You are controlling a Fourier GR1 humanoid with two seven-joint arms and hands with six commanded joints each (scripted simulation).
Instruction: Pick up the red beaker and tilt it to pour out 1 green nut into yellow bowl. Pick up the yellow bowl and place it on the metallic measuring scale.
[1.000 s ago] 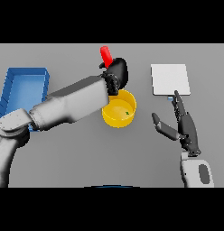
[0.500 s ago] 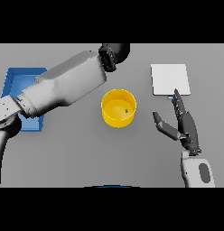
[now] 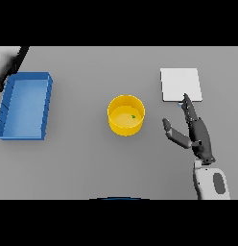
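Right robot hand is seen with fingers straight and spread, thumb out toward the yellow bowl, holding nothing. That bowl sits on the counter to the hand's left, well apart, with one green nut inside. Just beyond the fingertips lies the metallic measuring scale, right of the bowl. No obstacle is seen between them. A blue tray lies far left. Only a blurred part of the left arm is seen at the upper-left corner; its hand is not visible.

No readable text or labels.
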